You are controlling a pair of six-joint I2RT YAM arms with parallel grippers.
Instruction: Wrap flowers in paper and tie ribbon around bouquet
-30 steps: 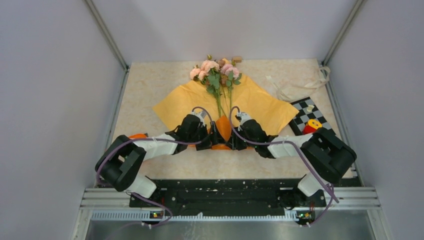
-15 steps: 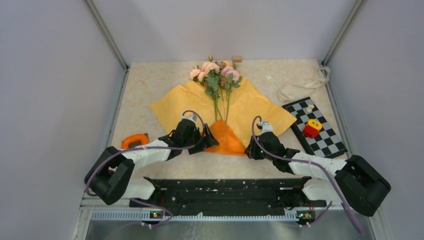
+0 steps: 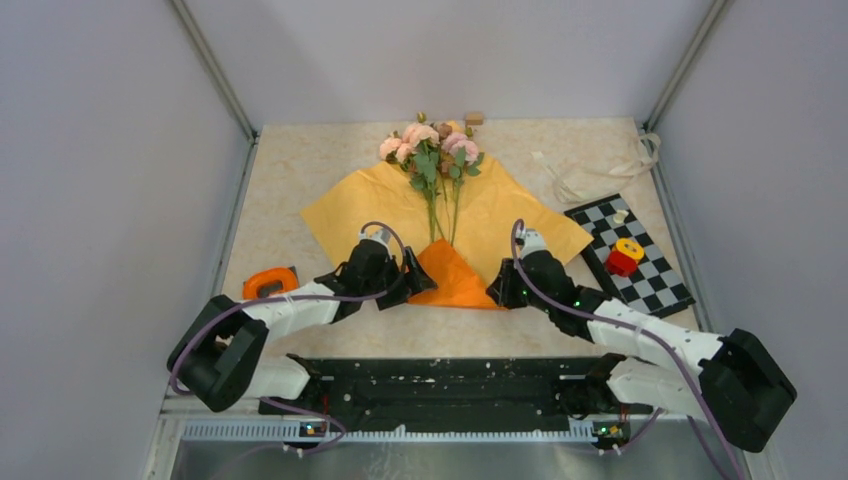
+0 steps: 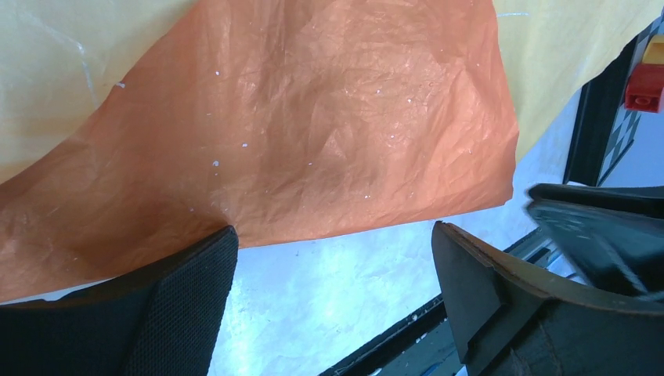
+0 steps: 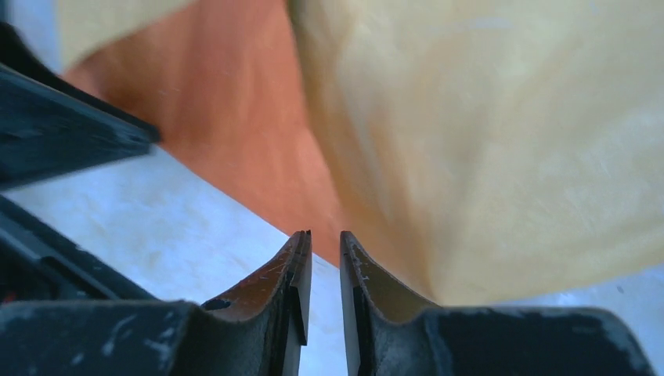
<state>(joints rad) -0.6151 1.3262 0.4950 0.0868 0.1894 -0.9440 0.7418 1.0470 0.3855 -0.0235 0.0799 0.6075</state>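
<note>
The paper lies spread mid-table, its near corner folded orange-side up over the flowers — their lower stems are hidden. My left gripper gapes wide beside the fold; my right gripper, a slit apart, holds nothing — its close view is blurred.

The flowers lose their stem ends under the paper flap. Right wrist view is blurred — whether the right gripper nips paper is unclear.
</note>
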